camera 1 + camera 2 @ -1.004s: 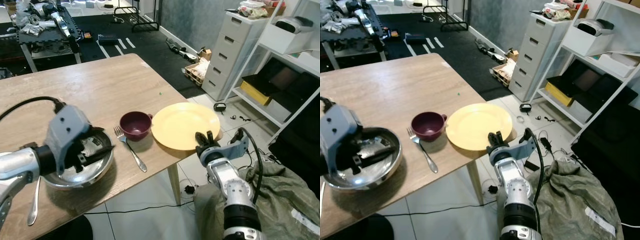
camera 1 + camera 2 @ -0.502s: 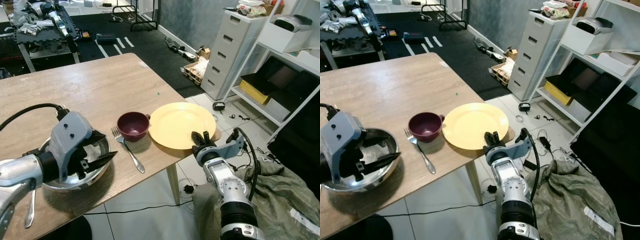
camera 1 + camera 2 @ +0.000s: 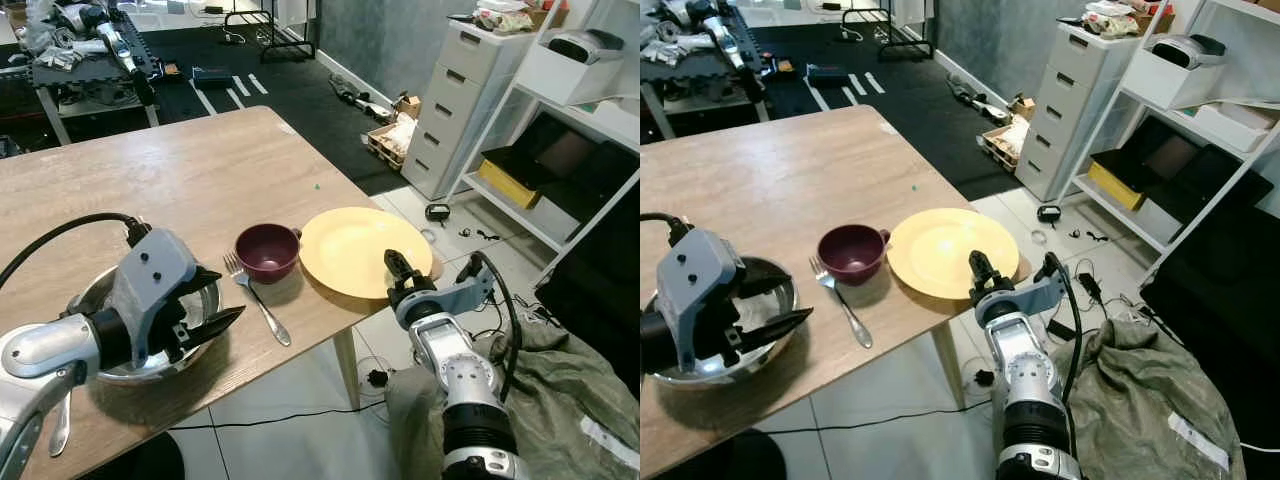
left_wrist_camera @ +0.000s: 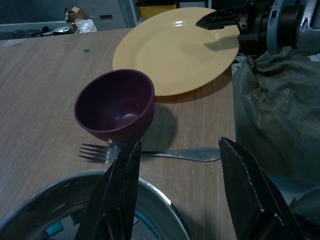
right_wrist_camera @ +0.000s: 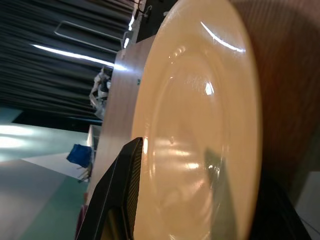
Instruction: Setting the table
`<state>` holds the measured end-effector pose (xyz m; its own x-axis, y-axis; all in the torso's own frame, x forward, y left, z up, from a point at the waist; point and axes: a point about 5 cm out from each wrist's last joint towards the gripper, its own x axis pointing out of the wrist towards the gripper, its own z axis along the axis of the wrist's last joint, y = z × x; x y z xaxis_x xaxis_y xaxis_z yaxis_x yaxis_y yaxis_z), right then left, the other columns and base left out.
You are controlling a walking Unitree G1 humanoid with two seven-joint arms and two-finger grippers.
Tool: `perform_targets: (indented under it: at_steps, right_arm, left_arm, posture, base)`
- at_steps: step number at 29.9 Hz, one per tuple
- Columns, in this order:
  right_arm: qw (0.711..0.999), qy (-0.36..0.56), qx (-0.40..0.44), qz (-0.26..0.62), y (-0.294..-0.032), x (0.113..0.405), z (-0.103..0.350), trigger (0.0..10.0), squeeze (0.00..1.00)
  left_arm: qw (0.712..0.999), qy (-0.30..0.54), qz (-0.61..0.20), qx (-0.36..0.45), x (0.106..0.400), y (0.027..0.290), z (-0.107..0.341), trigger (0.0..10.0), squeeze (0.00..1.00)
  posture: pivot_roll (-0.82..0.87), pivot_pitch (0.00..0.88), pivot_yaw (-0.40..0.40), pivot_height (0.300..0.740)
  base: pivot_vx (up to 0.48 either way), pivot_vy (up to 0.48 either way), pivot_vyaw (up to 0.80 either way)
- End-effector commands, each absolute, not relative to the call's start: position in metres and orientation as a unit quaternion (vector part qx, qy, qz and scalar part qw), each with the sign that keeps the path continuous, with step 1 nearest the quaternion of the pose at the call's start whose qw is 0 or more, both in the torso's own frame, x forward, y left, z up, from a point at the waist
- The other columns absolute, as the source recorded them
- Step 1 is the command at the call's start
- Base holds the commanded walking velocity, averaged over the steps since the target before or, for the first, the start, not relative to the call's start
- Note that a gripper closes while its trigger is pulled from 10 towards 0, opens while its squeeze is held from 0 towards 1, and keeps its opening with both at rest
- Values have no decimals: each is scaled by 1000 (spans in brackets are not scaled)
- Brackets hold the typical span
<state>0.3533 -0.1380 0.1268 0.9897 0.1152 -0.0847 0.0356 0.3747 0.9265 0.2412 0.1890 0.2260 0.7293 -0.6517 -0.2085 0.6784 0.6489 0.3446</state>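
Observation:
A yellow plate (image 3: pixel 355 245) lies near the table's right front corner. A maroon cup (image 3: pixel 265 250) stands just left of it, and a fork (image 3: pixel 259 300) lies in front of the cup. A steel bowl (image 3: pixel 112 372) sits at the front left, with a spoon (image 3: pixel 58 438) beside it. My left gripper (image 3: pixel 226 296) hovers open over the bowl's right rim, with nothing between its fingers (image 4: pixel 125 180). My right gripper (image 3: pixel 395 266) is open, tilted up just above the plate's near rim; the plate (image 5: pixel 200 130) lies between its fingers in the right wrist view.
The table's front edge and right corner are close to both arms. A white drawer unit (image 3: pixel 458 100) and shelves stand at the right. An olive cloth bag (image 3: pixel 560 390) lies on the floor beside my right arm. A black cart (image 3: pixel 90 50) stands behind the table.
My left gripper has barely moved and is still over the bowl's right rim. My right gripper has barely moved from the plate's near edge and points up over it.

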Motion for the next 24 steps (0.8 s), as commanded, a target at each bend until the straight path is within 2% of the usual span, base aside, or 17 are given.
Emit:
perform_targets:
  at_steps: [1, 2, 3, 4, 5, 6, 7, 8, 10, 13, 19, 24]
  right_arm:
    - [834, 74, 546, 18, -143, 350, 121, 10000, 0]
    - [865, 78, 495, 23, -147, 348, 121, 10000, 0]
    - [881, 80, 465, 28, -149, 347, 121, 10000, 0]
    - [881, 80, 465, 28, -149, 347, 121, 10000, 0]
    - [912, 80, 400, 41, -154, 345, 123, 10000, 0]
    - [929, 75, 359, 48, -159, 344, 125, 10000, 0]
    - [929, 75, 359, 48, -159, 344, 125, 10000, 0]
    - [946, 70, 312, 59, -168, 343, 130, 10000, 0]
    - [955, 59, 279, 81, -173, 342, 139, 10000, 0]
    - [957, 55, 272, 88, -173, 343, 142, 10000, 0]
    - [947, 20, 305, 97, -179, 344, 154, 10000, 0]
    - [943, -25, 316, 98, -198, 342, 168, 10000, 0]
  left_arm:
    - [906, 38, -371, 203, 240, 187, 224, 10000, 0]
    - [906, 37, -370, 202, 240, 187, 224, 10000, 0]
    - [906, 36, -370, 202, 240, 186, 224, 10000, 0]
    - [906, 36, -370, 202, 240, 186, 224, 10000, 0]
    - [906, 36, -370, 201, 240, 186, 224, 10000, 0]
    - [906, 35, -371, 200, 240, 186, 224, 10000, 0]
    - [906, 35, -371, 200, 240, 186, 224, 10000, 0]
    - [906, 35, -371, 199, 240, 185, 223, 10000, 0]
    - [906, 35, -371, 198, 241, 184, 223, 10000, 0]
    - [907, 34, -372, 197, 241, 184, 223, 10000, 0]
    - [906, 32, -373, 195, 241, 182, 223, 10000, 0]
    - [906, 33, -375, 195, 241, 182, 223, 10000, 0]
  posture:
    - [124, 47, 1, 740]
    - [121, 48, -1, 740]
    - [121, 48, -1, 740]
    - [121, 48, -1, 740]
    - [118, 50, -2, 740]
    - [113, 50, -2, 740]
    - [113, 50, -2, 740]
    - [110, 51, -3, 740]
    - [104, 51, -3, 740]
    - [103, 51, -4, 740]
    - [107, 52, -3, 740]
    - [106, 53, 4, 740]
  base:
    - [0, 0, 0]
    - [0, 0, 0]
    - [0, 0, 0]
    - [0, 0, 0]
    - [0, 0, 0]
    - [0, 0, 0]
    - [0, 0, 0]
    - [0, 0, 0]
    - [0, 0, 0]
    - [0, 0, 0]
    - [0, 0, 0]
    - [0, 0, 0]
